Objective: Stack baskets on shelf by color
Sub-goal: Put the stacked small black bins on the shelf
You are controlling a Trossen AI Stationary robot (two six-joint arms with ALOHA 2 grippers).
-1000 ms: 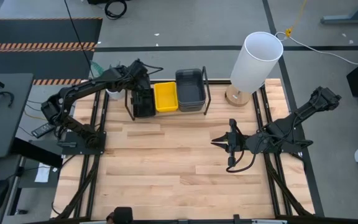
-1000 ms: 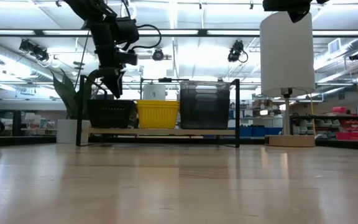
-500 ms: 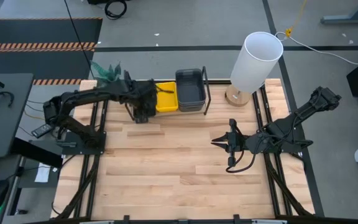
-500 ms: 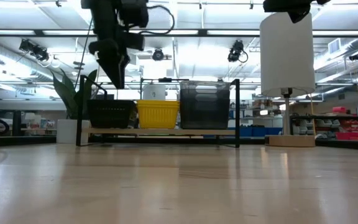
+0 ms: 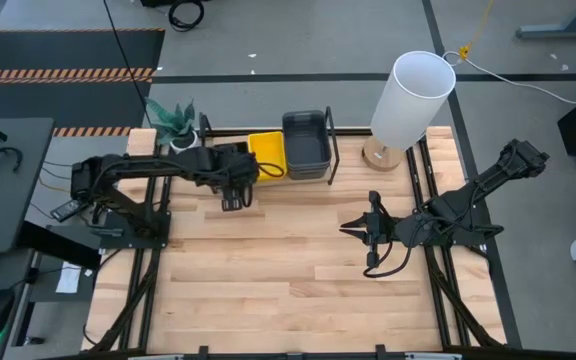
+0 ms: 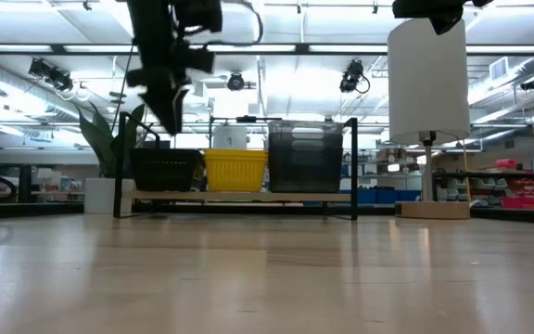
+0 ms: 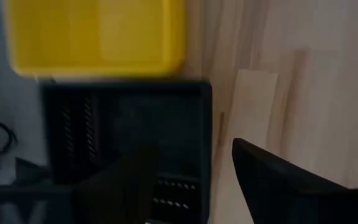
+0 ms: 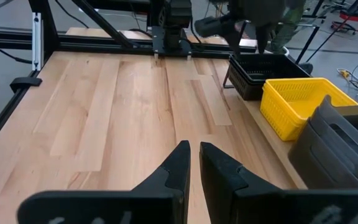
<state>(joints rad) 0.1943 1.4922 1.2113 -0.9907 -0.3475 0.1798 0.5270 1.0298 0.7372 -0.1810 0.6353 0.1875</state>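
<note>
Three stacks of baskets stand side by side on the shelf (image 6: 239, 197) at the table's far edge. The black basket (image 6: 165, 169) is on the left, the yellow basket (image 6: 235, 170) in the middle, and the taller dark grey stack (image 6: 305, 155) on the right. My left gripper (image 5: 232, 200) is open and hangs in the air above and just in front of the black basket (image 7: 129, 130), touching nothing. My right gripper (image 5: 353, 228) is shut and empty, hovering over the table's right-middle part with its fingers pointing left.
A white lamp (image 5: 413, 95) on a wooden base stands at the far right corner beside the shelf's black end loop (image 5: 331, 150). A potted plant (image 5: 173, 118) sits at the far left. Bare wooden tabletop (image 5: 268, 270) stretches across the middle and near side.
My left gripper has drawn back from above the black basket toward the table's near edge. The black basket has stayed on the shelf. My right arm has kept still.
</note>
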